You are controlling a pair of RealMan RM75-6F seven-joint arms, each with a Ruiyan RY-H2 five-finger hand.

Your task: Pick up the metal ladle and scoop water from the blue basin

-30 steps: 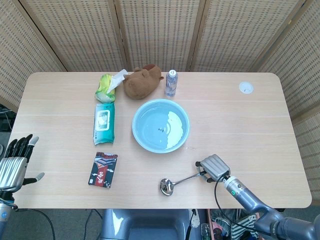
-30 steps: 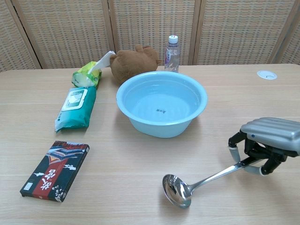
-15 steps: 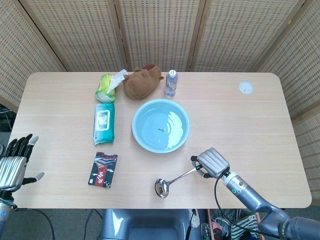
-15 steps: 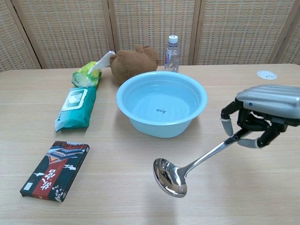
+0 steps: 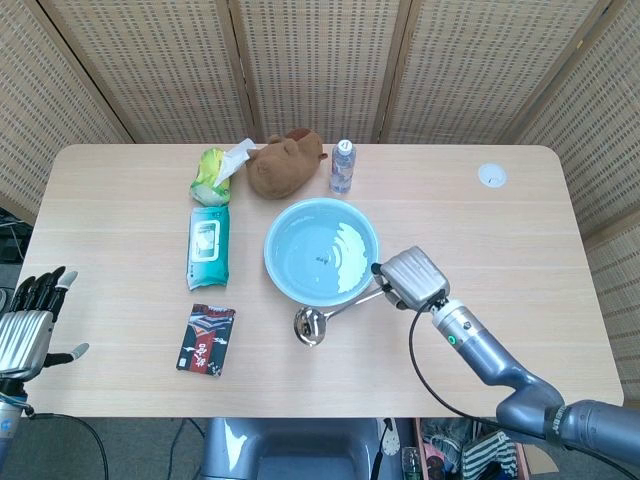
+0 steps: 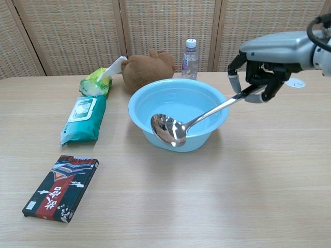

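Since a second ago, the right hand [image 6: 261, 77] has lifted the metal ladle [image 6: 191, 121] off the table and carried it up toward the blue basin [image 6: 178, 116]. Now its fingers are closed around the far end of the handle. One ladle hangs from that hand, slanting down to the hand's left, and its shiny cup is in the air by the near rim of the basin, not in the water. In the head view the hand [image 5: 408, 280] sits just beside the basin's rim [image 5: 275, 275], with the ladle cup [image 5: 307, 325] lower and further to its left.

One basin holds water, just left of the right hand. Behind the basin, further from the hand, stand one clear water bottle [image 6: 190, 58] and one brown stuffed toy [image 6: 147, 68]. Beside the toy lies one green and yellow tissue pack [image 6: 95, 82]. Next comes one teal pack of wet wipes [image 6: 83, 119]. One dark box with red on it [image 6: 61, 187] lies far to the hand's left. One small white disc [image 5: 491, 176] sits on the table [image 6: 258, 196] behind the hand.

Only the head view shows the left hand [image 5: 28, 330], over the table's left edge, fingers spread apart and holding nothing.
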